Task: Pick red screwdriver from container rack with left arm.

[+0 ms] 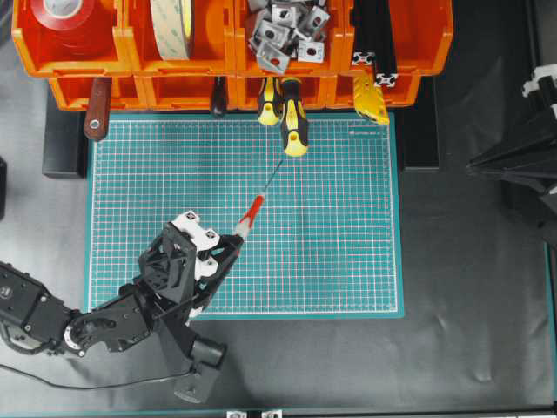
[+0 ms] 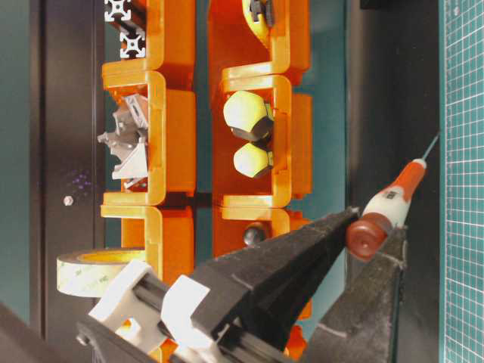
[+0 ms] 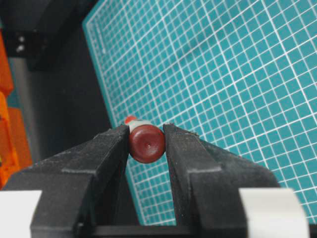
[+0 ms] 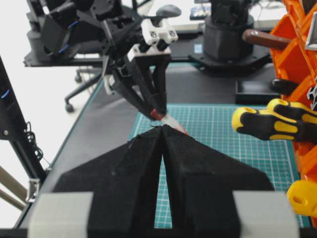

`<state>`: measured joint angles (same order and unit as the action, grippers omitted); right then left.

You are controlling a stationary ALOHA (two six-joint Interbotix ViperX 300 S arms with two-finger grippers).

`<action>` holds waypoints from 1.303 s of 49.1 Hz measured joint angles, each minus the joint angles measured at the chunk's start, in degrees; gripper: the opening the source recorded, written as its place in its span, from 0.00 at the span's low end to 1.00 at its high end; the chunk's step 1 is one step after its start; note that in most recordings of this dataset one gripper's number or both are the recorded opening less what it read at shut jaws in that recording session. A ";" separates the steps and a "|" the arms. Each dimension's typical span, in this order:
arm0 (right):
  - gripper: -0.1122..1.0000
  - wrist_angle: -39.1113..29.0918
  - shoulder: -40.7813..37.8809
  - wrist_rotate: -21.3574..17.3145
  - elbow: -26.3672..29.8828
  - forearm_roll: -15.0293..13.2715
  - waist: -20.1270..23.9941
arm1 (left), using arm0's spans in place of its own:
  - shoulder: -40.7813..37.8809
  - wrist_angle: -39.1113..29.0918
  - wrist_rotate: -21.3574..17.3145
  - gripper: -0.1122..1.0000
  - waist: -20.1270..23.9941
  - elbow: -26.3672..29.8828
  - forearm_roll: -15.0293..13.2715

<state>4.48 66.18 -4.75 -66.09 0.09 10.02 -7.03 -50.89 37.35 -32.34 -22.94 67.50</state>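
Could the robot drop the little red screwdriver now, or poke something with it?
It might. The left gripper pinches only the round end cap of the red screwdriver, so it could swivel or slip out. Its thin tip sticks out toward the yellow-handled screwdrivers hanging from the container rack and might bump them.

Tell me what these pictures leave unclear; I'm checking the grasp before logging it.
- Red screwdriver: in the left wrist view only its end cap and part of the handle show; the left gripper jaws hide the shaft.
- Its tip: just a thin dark line in the overhead view.
- Right gripper: overhead, cut off by the right edge.
- Rack: upper bins cut off by the overhead view's top edge.
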 measured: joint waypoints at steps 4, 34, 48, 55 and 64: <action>0.10 0.00 0.00 0.00 0.00 0.00 0.00 | -0.09 0.97 0.53 0.50 0.35 -0.09 0.00; 0.10 -0.18 0.00 0.00 0.00 0.09 -0.09 | 0.79 2.55 10.20 0.88 1.41 -1.67 0.00; 0.10 -0.18 0.09 0.00 0.00 0.00 0.00 | 8.70 -1.41 16.52 0.88 -1.41 -1.67 -0.09; 0.10 -0.18 0.18 0.00 0.00 0.09 0.00 | 13.89 -3.16 19.60 0.88 -3.08 -2.11 0.00; 0.10 -0.26 0.18 0.00 0.00 0.09 -0.09 | 18.19 -2.81 22.06 0.88 -3.78 -2.72 0.00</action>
<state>4.22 66.36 -4.75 -66.09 0.18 9.93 11.16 -53.70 59.41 -36.12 -25.66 67.50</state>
